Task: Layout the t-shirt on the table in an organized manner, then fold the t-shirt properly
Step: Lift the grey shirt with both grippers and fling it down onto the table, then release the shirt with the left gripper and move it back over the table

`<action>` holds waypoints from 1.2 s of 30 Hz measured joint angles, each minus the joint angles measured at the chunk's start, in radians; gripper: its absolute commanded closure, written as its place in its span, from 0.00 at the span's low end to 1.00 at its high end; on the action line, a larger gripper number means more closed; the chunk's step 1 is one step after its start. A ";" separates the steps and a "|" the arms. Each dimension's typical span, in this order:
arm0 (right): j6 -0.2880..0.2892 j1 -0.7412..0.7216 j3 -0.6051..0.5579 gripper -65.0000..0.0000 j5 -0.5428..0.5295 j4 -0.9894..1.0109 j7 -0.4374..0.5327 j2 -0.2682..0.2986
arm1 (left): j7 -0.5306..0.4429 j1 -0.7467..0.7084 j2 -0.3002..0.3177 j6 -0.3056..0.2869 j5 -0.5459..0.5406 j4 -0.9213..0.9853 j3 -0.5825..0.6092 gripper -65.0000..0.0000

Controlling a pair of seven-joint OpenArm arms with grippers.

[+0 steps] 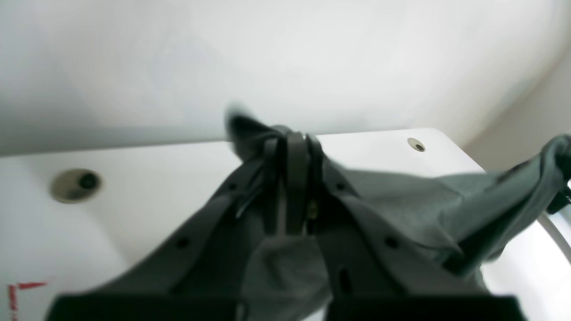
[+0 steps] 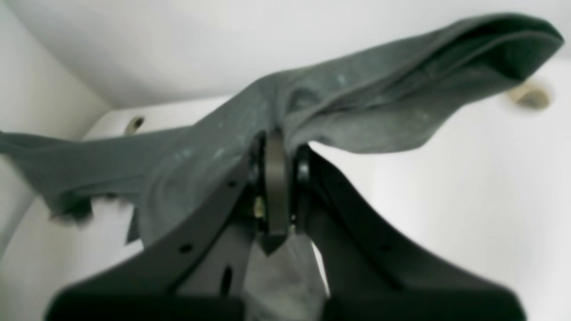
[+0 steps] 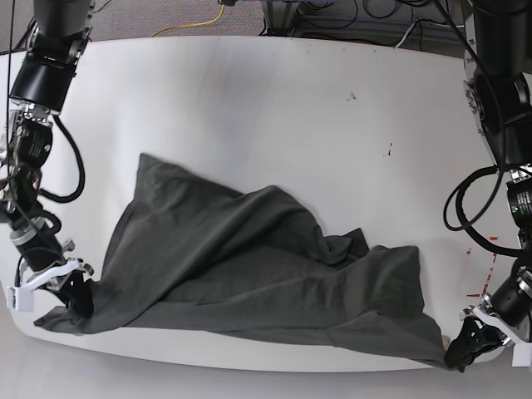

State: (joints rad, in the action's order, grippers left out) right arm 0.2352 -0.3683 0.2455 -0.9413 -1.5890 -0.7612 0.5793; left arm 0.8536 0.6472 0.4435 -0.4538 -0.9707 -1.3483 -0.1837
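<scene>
The dark charcoal t-shirt point(image 3: 249, 266) lies wrinkled and bunched across the near half of the white table point(image 3: 274, 108), with its lower edge stretched between my two grippers. At the near right corner, my left gripper point(image 3: 461, 349) is shut on one end of the cloth. The left wrist view shows the jaws point(image 1: 290, 147) pinching a fold, and the t-shirt point(image 1: 401, 196) trails off to the right. By the near left edge, my right gripper point(image 3: 79, 299) is shut on the other end. In the right wrist view its jaws point(image 2: 276, 142) clamp the t-shirt point(image 2: 357, 107), lifted off the tabletop.
Round grommet holes point(image 1: 75, 185) point(image 1: 416, 144) sit in the tabletop by its near edge. Red tape marks point(image 3: 486, 266) lie near the left arm's side. Cables point(image 3: 357, 17) run on the floor beyond the table. The table's near curved edge runs just under the shirt's hem.
</scene>
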 measured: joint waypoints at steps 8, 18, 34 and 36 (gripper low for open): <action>0.006 -0.216 -0.090 1.00 0.013 0.053 -0.002 0.079 | 0.037 0.088 0.044 -0.006 -0.020 -0.001 0.003 1.00; 0.039 -0.337 -0.181 1.00 0.013 0.072 0.001 0.122 | 0.075 0.145 0.097 -0.082 -0.041 -0.001 0.000 1.00; 0.039 -0.232 -0.182 1.00 0.017 0.074 -0.006 0.082 | 0.190 -0.225 -0.118 -0.168 -0.095 0.000 0.014 0.72; 0.039 -0.232 -0.182 1.00 0.017 0.074 -0.006 0.080 | 0.193 -0.262 -0.165 -0.166 -0.082 0.003 0.013 0.71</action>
State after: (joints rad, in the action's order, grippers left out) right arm 0.2745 -0.5999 0.0635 -0.9245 -1.5150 -0.7673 0.6590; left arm 1.0466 0.3851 0.2783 -0.6193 -1.0523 -1.3449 -0.1703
